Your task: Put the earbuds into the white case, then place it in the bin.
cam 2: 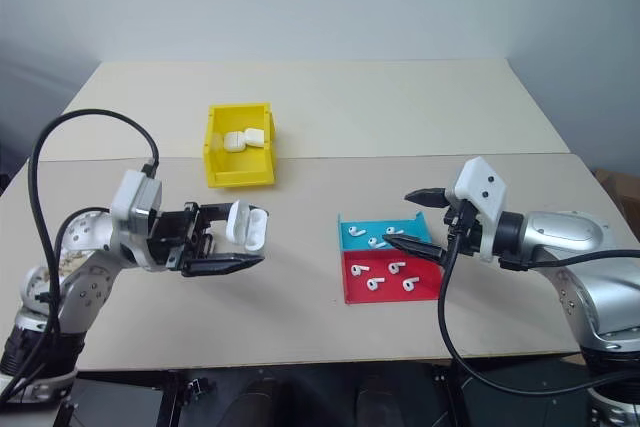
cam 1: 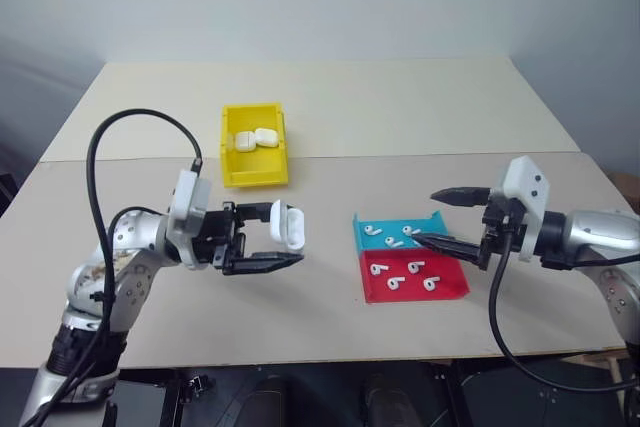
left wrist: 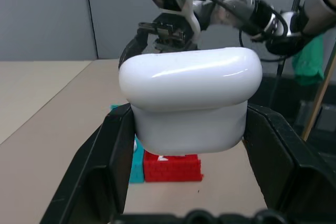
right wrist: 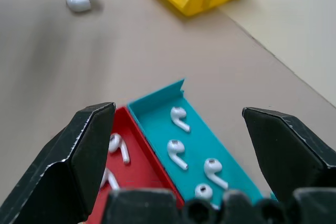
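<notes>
My left gripper (cam 1: 283, 238) is shut on a white case (cam 1: 288, 226), held above the table at the left with its lid hinged open; in the left wrist view the case (left wrist: 189, 103) sits between the black fingers (left wrist: 113, 156). Several earbuds (cam 1: 386, 235) lie in a flat tray with a cyan and a red half (cam 1: 372, 293). My right gripper (cam 1: 432, 217) hangs open just above the tray's cyan half with nothing between its fingers; the right wrist view shows earbuds (right wrist: 177, 153) below it. The yellow bin (cam 1: 256, 173) stands further back on the table.
Two white cases (cam 1: 254, 139) lie inside the yellow bin. A seam (cam 1: 400, 156) crosses the table between its near and far halves. Black cables loop off both arms.
</notes>
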You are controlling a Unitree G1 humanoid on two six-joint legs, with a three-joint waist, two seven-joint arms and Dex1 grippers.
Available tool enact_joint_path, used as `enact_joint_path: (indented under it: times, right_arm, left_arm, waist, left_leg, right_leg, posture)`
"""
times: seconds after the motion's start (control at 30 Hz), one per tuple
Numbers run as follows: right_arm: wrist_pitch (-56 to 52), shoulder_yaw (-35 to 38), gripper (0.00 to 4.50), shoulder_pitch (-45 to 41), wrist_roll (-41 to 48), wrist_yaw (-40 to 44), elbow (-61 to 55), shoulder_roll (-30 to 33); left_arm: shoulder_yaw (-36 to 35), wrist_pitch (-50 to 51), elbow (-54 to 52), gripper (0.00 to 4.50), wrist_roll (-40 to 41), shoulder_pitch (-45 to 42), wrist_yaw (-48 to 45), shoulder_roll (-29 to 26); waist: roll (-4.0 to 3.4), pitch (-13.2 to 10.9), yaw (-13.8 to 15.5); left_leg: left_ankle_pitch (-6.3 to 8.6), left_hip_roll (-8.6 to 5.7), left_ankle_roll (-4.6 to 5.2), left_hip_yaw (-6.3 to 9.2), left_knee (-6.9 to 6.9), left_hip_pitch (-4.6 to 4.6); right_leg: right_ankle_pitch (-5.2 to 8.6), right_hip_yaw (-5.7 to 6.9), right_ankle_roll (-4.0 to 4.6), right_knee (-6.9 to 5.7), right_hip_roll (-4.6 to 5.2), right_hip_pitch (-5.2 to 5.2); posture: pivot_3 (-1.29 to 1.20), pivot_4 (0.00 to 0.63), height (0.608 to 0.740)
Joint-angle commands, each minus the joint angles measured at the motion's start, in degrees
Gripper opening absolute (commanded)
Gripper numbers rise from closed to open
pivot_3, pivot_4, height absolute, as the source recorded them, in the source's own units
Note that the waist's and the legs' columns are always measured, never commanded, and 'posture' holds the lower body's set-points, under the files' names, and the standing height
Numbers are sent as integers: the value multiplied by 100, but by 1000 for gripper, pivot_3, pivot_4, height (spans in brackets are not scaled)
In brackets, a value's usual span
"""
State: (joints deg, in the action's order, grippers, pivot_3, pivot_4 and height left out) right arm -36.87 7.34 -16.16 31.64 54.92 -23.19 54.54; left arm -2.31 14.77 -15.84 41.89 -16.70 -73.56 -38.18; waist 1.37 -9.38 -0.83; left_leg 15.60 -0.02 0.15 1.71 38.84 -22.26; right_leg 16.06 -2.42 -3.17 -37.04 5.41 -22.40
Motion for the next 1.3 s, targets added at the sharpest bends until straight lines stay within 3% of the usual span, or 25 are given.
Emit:
enact_joint_path:
  times: [0.03,0.27,0.4,0.5,0.57,0.87,0.97,1.07,1.3]
  right_arm:
    - [-460,-91,4500,-374,82,24,-227,282]
    - [-1155,-989,4500,-1252,-160,493,-441,1133]
    - [-951,-1460,3789,-1507,-416,925,-672,1459]
    - [-545,-1871,2781,-1586,-1002,1062,-612,1579]
    - [-121,-2131,2781,-1626,-1452,1225,-569,1660]
    - [328,-2996,2781,-1807,-2409,1993,-455,1562]
    - [369,-3126,2158,-1852,-2669,2035,-333,1426]
    - [324,-3138,1230,-1884,-2779,2132,-261,1298]
    - [353,-3262,1230,-1809,-3102,2261,-54,1093]
  left_arm:
    - [-124,-129,-301,2828,43,13,131,128]
    - [-3,-145,-618,2828,79,97,182,347]
    - [170,-141,-724,2828,77,30,155,543]
    - [247,-124,-718,2828,57,-40,9,542]
    - [297,-131,-651,2828,3,-90,-216,434]
    - [445,-128,-769,2828,-50,-49,-197,559]
    - [510,-106,-860,2828,-53,-20,-193,591]
    - [533,-70,-942,2828,-33,20,-141,614]
    - [586,-60,-954,2828,-39,12,-132,620]
  waist:
    - [-1,0,3]
    - [-2,0,2]
    - [-3,1,2]
    - [-3,1,2]
    - [-4,1,1]
    - [-5,1,-2]
    - [-5,1,-1]
    - [-5,1,-6]
    - [-5,1,-1]
  left_leg:
    - [0,0,0,0,2,1]
    - [1,3,1,3,4,6]
    - [2,2,3,0,5,3]
    - [3,2,4,1,6,3]
    - [3,1,4,0,7,3]
    - [3,2,4,-1,7,3]
    - [3,1,4,-1,10,5]
    - [2,2,4,-1,10,5]
    - [2,2,4,0,11,5]
  right_leg:
    - [0,0,0,3,0,0]
    - [0,1,-1,-2,-2,3]
    - [0,0,-1,0,0,-1]
    - [0,1,-2,0,0,0]
    - [0,1,-2,0,0,1]
    - [0,0,-2,0,-1,-2]
    - [0,0,-2,-1,-1,0]
    - [0,0,-2,-4,-2,-1]
    - [0,0,-2,-3,-2,0]
  posture:
    - [0,150,740]
    - [0,150,740]
    - [0,150,740]
    - [0,150,740]
    - [0,150,740]
    - [0,150,740]
    - [0,150,740]
    - [0,150,740]
    - [0,150,740]
